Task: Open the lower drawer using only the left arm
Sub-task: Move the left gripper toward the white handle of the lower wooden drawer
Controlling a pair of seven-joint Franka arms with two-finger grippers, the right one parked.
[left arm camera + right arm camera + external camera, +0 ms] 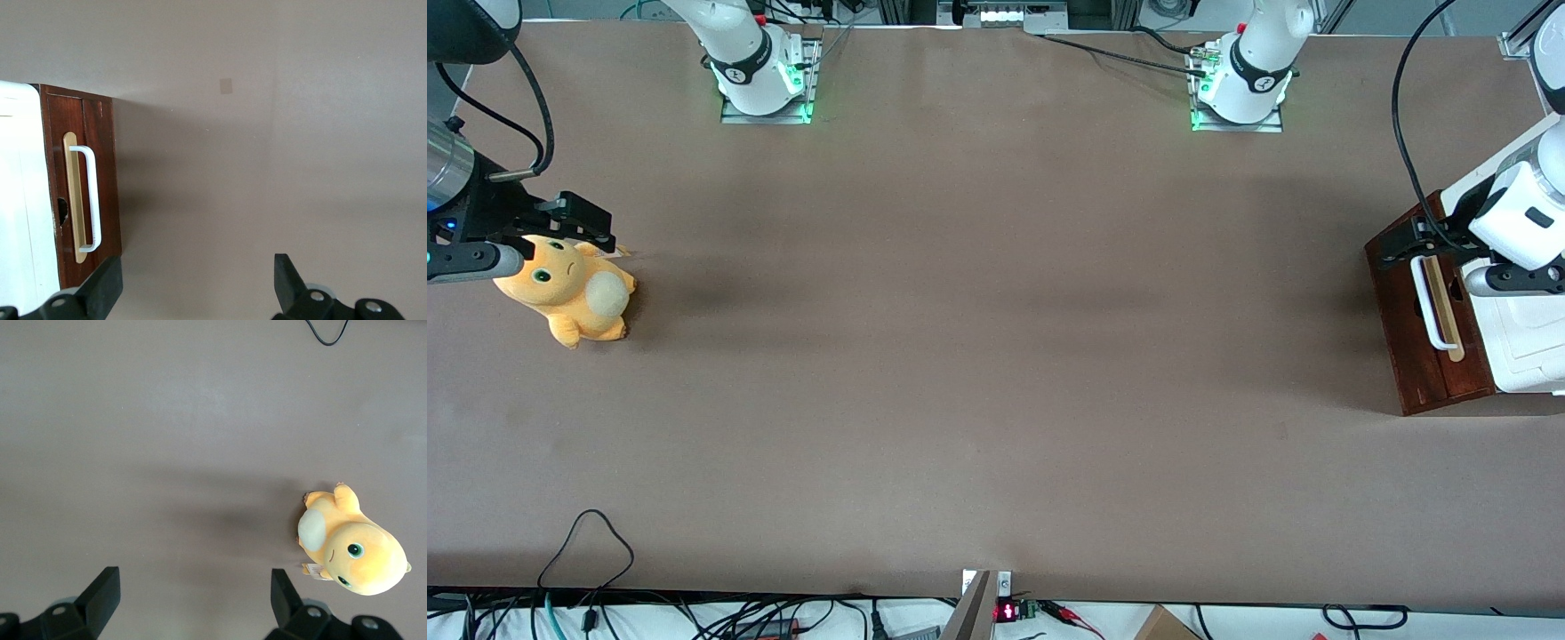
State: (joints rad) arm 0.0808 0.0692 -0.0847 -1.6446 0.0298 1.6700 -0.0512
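The left arm's gripper (1396,250) hovered above the dark cabinet front at the working arm's end of the counter (996,356), its fingers (100,290) spread wide with nothing between them. In the front view it sat at about three o'clock, just over the upper end of the white loop handle (1427,302). The lower drawer (1427,311) looked closed: a dark reddish-brown wooden face, a tan strip (73,197) under the handle, and a small dark hole beside the strip. White cabinet top (1529,342) adjoined it. Broad bare counter lay in front of the drawer face. A yellow plush toy (569,293) lay well apart, at nine o'clock.
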